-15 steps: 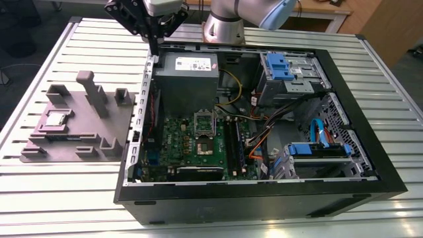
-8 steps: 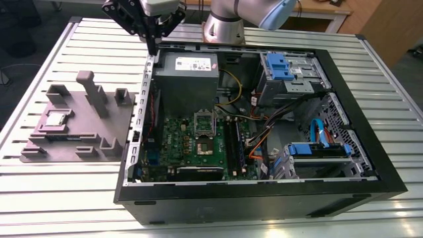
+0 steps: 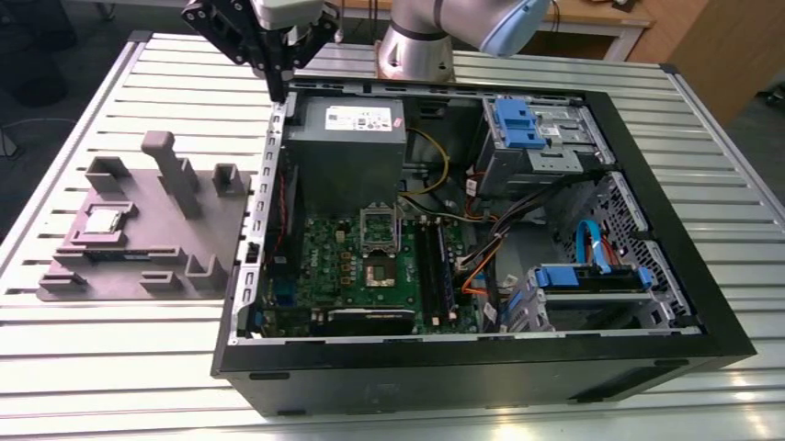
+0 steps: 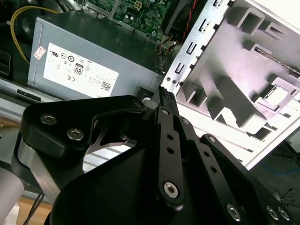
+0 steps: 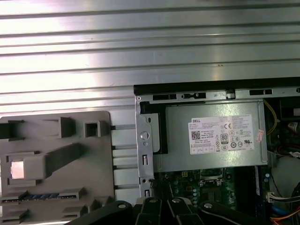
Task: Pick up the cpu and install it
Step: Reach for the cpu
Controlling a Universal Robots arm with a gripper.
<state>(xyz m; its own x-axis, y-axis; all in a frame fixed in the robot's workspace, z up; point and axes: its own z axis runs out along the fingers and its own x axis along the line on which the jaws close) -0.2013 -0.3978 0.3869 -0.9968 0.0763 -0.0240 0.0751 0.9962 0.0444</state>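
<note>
Well, at the exterior view's left, one grey holder (image 3: 215, 234) on the tabletop (image 3: 98, 367) carries the one cpu (image 3: 105, 220), untouched. One tool (image 3: 279, 90), jaws narrow and empty, hangs between one and two o'clock from it, at the rim of the one computer case (image 3: 491, 367). A clean pick, I judge, needs the jaws spread, squared above the chip, gripping its edges level.

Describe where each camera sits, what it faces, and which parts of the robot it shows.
Exterior view: off the arm, high over the slatted table, looking down into the open computer case; arm and tool show at its far edge.
First wrist view: on the arm, looking down on power supply and grey fixture; tool links show.
Second wrist view: behind the tool, looking along it.
Both wrist views share the power supply and the cpu in the fixture.
</note>
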